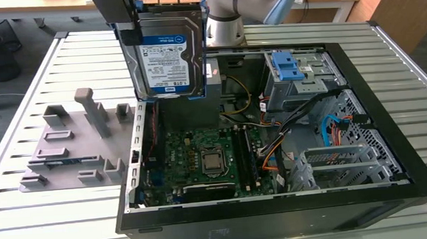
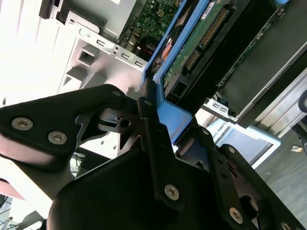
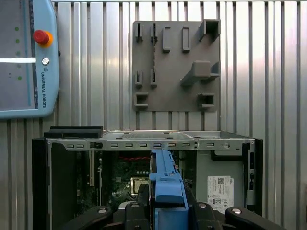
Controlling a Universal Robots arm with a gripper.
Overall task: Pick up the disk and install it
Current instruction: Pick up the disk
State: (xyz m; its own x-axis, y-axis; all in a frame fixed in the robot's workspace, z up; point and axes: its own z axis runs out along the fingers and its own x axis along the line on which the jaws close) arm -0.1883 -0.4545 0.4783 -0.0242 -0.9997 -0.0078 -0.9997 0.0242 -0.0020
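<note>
Slatted metal table carried an open computer case lying on its side, containing a motherboard, cable bundles and a drive cage with a blue latch. The gripper was pinched on the blue carrier frame of the disk, held upright above the case's open side. A grey fixture plate lay beside the case, with bare slats around it.

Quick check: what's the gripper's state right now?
The gripper is shut on the disk, held above the open computer case.
</note>
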